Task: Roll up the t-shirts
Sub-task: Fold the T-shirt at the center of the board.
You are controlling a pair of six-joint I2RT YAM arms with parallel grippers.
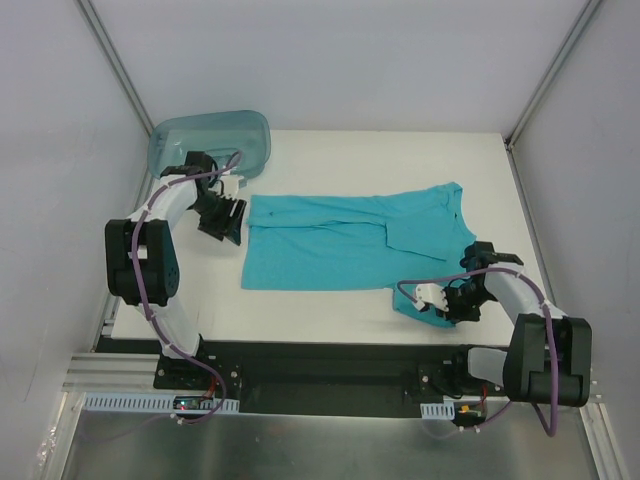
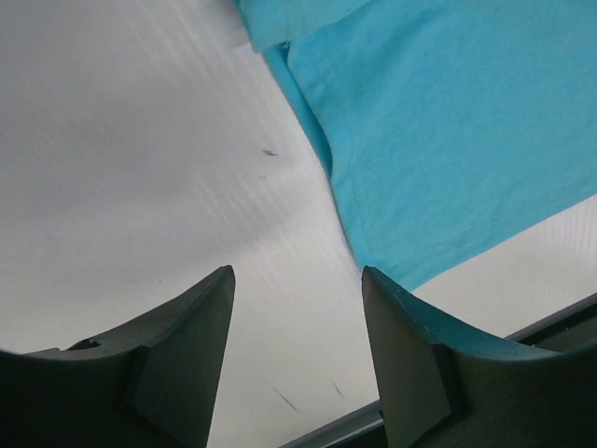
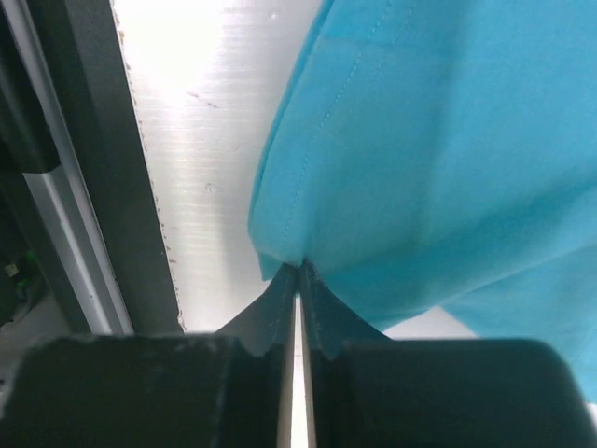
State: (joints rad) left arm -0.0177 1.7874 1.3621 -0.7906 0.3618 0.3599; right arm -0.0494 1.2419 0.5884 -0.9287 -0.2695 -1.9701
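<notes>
Looks like the early stage: no roll started. Seeing the t-shirt (image 1: 340, 245) spread flat mid-table (image 1: 400, 160), long axis left to right, with one flap already doubled over on its right half.

Reading the right gripper (image 3: 298, 277) as pinched nearly closed on a fold of fabric at the shirt's near-right corner, cloth bunched right at the tips. Reading the left gripper (image 2: 297, 280) as roughly half spread, holding nothing, over bare table just beside the shirt's left edge. Noting the bin (image 1: 215, 135) at the far-left corner, apart from the shirt.

Next, probably: lift the pinched corner and carry it inward to narrow the shirt before rolling. Calls for a slow pull, since thin fabric likely drags or slips. Probably also wants the left dropped onto the edge to anchor.

Can't tell how many layers sit in the right pinch. Can't see the sleeve end under the gripper body from above. Can't judge the left's height off the table.
</notes>
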